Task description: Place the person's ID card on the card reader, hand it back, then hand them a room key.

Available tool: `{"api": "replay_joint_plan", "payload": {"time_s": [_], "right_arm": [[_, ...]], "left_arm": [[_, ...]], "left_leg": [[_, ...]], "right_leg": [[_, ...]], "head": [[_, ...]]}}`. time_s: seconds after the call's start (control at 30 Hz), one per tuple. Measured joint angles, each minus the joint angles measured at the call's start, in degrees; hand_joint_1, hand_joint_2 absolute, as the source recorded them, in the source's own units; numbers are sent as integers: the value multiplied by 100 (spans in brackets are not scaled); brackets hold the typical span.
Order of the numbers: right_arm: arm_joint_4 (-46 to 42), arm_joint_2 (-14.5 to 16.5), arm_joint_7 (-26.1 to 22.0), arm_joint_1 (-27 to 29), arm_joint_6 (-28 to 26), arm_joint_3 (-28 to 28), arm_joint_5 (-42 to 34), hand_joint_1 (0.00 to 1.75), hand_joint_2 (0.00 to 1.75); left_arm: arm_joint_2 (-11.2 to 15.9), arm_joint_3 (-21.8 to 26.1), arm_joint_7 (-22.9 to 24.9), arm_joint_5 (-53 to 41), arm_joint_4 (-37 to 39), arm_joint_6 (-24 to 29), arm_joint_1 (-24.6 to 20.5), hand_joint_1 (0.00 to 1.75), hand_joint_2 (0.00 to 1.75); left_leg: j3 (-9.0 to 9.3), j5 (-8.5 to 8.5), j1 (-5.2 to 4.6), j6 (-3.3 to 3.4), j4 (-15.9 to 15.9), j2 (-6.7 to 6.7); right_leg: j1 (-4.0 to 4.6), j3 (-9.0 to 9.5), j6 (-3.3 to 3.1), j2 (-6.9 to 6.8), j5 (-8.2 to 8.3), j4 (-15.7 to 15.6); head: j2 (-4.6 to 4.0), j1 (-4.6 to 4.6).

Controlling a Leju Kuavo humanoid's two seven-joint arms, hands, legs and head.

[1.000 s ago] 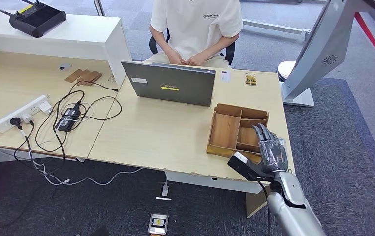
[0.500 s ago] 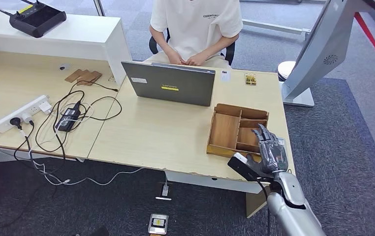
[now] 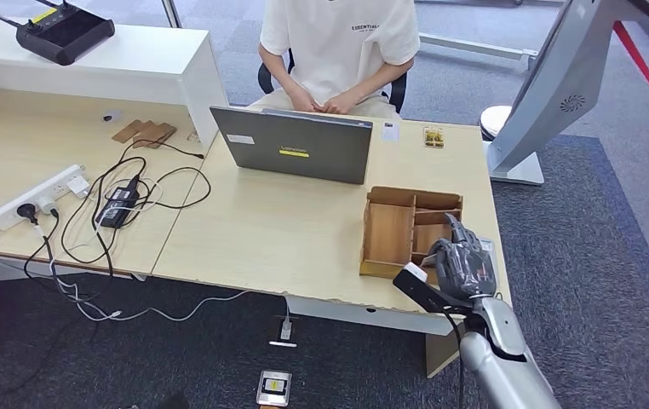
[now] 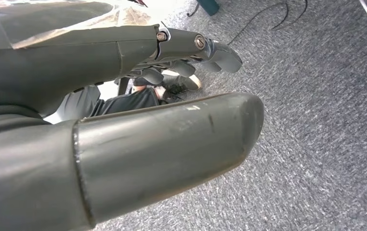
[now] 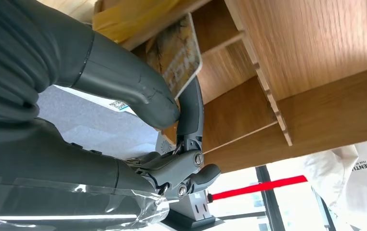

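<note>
Your right robot hand pinches a room key card over the wooden tray near the table's right edge; your left robot hand hangs with fingers apart, holding nothing.

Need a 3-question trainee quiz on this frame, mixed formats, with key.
1. True or false: the robot's right hand pinches a yellow-patterned card between thumb and finger over the compartmented wooden tray.
2. Multiple choice: the open grey laptop on the pale wooden desk stands
A. between the tray and the seated person in the white T-shirt
B. directly in front of that person
C. on the white counter with the black controller
3. Fill in: the left hand hangs over grey ____.

Key: 1 true; 2 B; 3 carpet.
</note>
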Motion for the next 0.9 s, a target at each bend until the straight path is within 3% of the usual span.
{"api": "replay_joint_plan", "payload": {"time_s": [0.33,0.43,0.47,0.57,0.6,0.7,0.9], "right_arm": [[100,58,2,-65,-122,0,56,175,175],[112,63,2,-69,-133,0,52,165,175],[112,63,2,-69,-139,0,50,140,175],[113,63,5,-70,-164,0,43,39,175],[113,63,9,-69,-170,0,41,20,175],[124,63,32,-65,-178,0,43,0,175],[144,61,53,-59,-208,-4,67,0,175]], "left_arm": [[0,-2,29,-104,0,-34,-54,0,0],[0,-2,39,-112,-1,-36,-80,0,0],[0,-2,43,-120,-1,-37,-88,0,0],[0,-2,44,-140,-2,-42,-99,0,0],[0,-2,44,-145,-2,-44,-101,0,0],[-2,-2,44,-152,-2,-51,-105,0,0],[-10,-2,44,-143,-2,-51,-105,0,0]], "left_leg": [[1,0,0,0,0,0],[1,0,0,0,0,0],[1,0,0,0,0,0],[2,0,0,0,0,0],[2,0,0,0,0,0],[2,0,0,0,0,1],[2,0,0,0,0,1]], "right_leg": [[0,0,0,0,0,0],[0,0,0,0,0,0],[0,0,0,0,0,0],[0,0,0,0,0,0],[0,0,0,0,0,0],[0,0,0,0,0,-1],[0,0,0,0,0,0]], "head": [[0,0],[0,0],[0,0],[0,0],[0,0],[0,0],[0,0]]}}
